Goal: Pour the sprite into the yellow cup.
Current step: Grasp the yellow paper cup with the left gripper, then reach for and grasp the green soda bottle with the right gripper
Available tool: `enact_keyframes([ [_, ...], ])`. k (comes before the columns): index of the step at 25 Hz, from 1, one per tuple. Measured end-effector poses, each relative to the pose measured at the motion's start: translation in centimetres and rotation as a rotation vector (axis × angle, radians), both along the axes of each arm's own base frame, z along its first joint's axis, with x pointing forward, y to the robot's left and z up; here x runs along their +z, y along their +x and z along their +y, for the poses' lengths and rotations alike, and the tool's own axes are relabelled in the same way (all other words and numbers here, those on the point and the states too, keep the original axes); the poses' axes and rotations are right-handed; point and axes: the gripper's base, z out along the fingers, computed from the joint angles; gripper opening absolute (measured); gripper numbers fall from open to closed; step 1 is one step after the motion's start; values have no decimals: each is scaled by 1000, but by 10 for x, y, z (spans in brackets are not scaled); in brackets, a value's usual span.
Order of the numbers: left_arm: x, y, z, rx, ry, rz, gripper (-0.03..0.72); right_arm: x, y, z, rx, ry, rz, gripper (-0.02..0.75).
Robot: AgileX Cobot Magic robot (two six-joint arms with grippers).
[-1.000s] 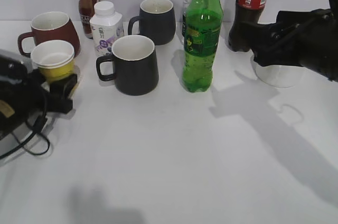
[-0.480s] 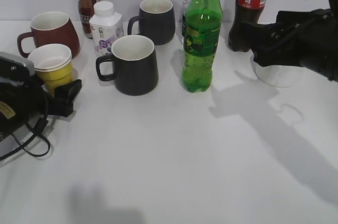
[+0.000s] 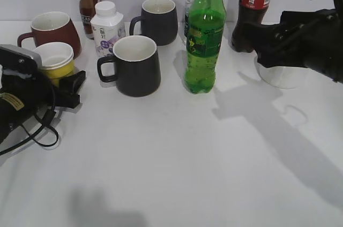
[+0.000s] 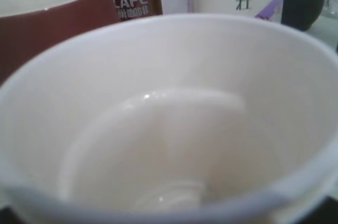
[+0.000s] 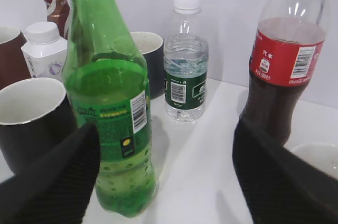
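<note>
Two arms at work; left pincer (image 3: pixel 67 80), still wide open, is just closing around the small yellow paper cup (image 3: pixel 55 61) beside the dark red mug (image 3: pixel 51 30); right pincer (image 3: pixel 244 37) gapes, unmoved, beside the tall green plastic sprite bottle (image 3: pixel 204 34) upright mid-worktop (image 3: pixel 177 152); pour not yet begun.

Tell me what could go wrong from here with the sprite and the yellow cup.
The yellow cup sits tight against the dark red mug, so the left gripper closing on it could nudge the mug. The right gripper is open near the sprite; the cola bottle stands close and could get knocked.
</note>
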Motion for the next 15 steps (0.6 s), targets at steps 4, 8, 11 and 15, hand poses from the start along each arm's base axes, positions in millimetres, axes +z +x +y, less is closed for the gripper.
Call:
enact_keyframes([
  [4, -1, 0, 0, -1, 0, 1, 444, 0, -1, 2, 23, -22, -11, 587],
  [8, -1, 0, -1, -13, 1, -1, 419, 0, -1, 6, 77, -69, -36, 587],
  [11, 3, -2, -3, -39, 6, -10, 419, -7, 6, 13, 121, -90, -16, 587],
  [15, 19, -8, -4, -64, 5, -46, 419, -29, 19, 25, 184, -117, 49, 609],
])
